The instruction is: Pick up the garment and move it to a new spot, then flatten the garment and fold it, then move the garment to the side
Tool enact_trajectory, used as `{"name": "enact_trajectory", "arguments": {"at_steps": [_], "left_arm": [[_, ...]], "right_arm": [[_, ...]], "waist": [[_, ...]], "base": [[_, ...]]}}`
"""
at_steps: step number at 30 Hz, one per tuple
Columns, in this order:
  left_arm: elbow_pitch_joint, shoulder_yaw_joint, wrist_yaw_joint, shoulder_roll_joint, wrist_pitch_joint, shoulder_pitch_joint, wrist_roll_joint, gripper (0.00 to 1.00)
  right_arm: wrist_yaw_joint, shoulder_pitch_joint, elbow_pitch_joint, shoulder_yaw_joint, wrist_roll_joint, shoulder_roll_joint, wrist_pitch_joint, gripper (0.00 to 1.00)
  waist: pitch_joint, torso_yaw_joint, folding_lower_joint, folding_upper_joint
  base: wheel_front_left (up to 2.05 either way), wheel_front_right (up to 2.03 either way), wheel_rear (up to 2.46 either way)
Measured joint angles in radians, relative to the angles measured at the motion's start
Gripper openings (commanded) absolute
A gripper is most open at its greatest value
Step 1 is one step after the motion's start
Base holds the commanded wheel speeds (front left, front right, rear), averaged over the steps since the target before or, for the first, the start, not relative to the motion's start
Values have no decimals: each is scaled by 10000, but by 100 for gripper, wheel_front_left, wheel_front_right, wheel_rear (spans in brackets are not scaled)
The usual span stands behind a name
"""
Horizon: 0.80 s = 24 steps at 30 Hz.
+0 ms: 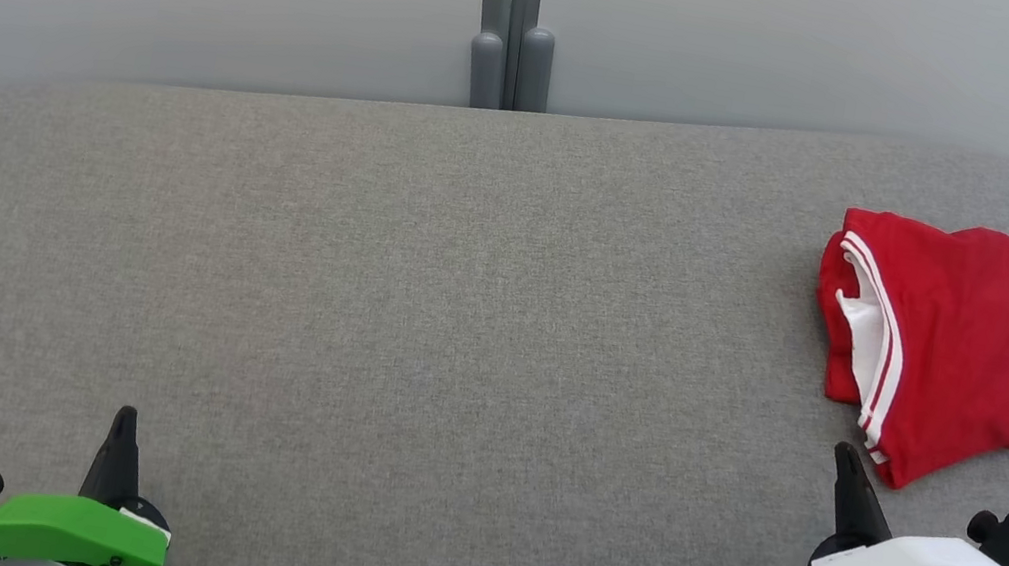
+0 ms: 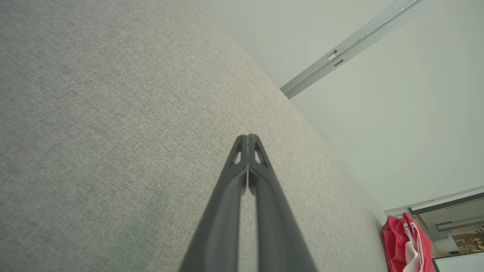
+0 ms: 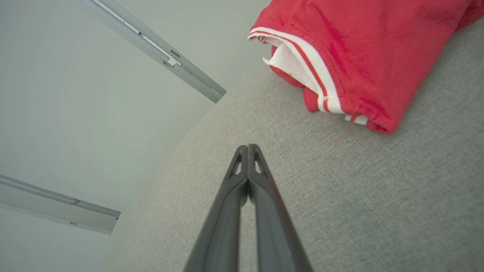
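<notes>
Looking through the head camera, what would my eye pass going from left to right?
left pincer → grey double post at the back → folded red garment

Garment [image 1: 970, 347]: red fabric, being seen folded into a compact, roughly rectangular bundle of several layers. It is lying flat on the grey fabric surface [image 1: 459, 316], at the right side and closer to the far edge than to the near one. A white band with thin red stripes [image 1: 881, 348] is being shown along the bundle's left edge, with white inner fabric being exposed beside it. A lower layer is sticking out slightly at the near right corner.
</notes>
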Motion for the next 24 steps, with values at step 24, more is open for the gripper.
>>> {"name": "enact_trajectory", "arguments": {"at_steps": [24], "left_arm": [[-451, 180, -144, 25, 704, -184, -2661, 0]], "right_arm": [[-8, 59, -495, -334, 2915, -12, 702, 0]], "waist": [[2, 54, 0, 0]], "base": [[0, 0, 0]]}}
